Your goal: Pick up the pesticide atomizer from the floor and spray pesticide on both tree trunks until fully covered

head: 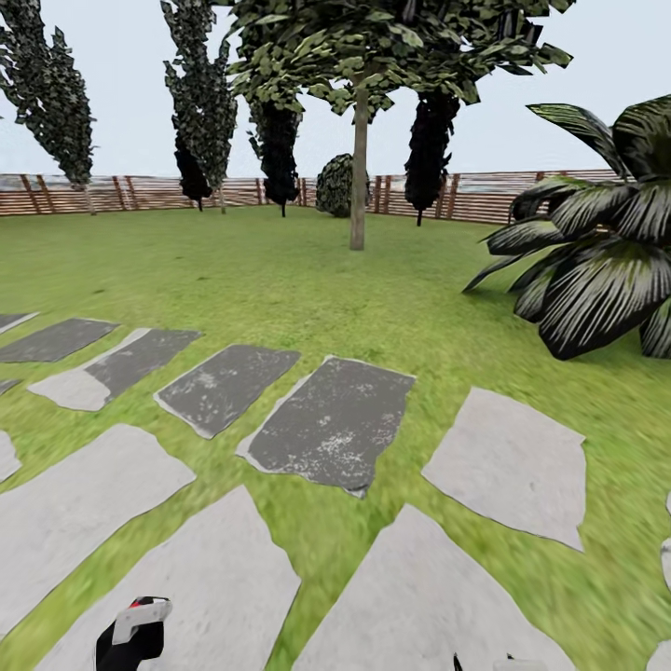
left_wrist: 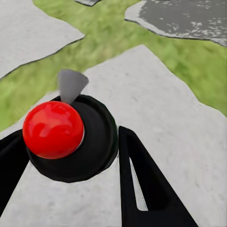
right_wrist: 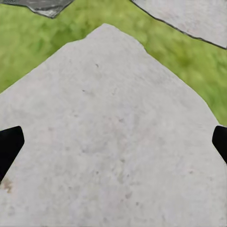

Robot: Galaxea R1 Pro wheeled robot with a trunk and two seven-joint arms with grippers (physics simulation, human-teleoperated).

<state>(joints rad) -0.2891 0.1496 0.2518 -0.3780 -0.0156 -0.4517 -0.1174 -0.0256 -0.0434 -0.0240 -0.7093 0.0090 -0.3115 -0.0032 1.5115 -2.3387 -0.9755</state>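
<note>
Low down, left gripper (left_wrist: 71,156) around atomizer (left_wrist: 61,137)

The left gripper (left_wrist: 71,165) is closed around the pesticide atomizer (left_wrist: 71,137), its 2 black fingers (left_wrist: 142,184) pressed against either side of the black body just below the red ball top. In the head view it (head: 130,643) sits low above a pale paving slab (head: 186,578). The right gripper (right_wrist: 113,142) hangs over another slab (right_wrist: 109,142), its 2 fingertips spread wide, holding nothing.

Head camera looks forward over the lawn (head: 280,280) toward the fence (head: 140,193); both wrist cameras face close paving slabs (right_wrist: 113,142).
</note>
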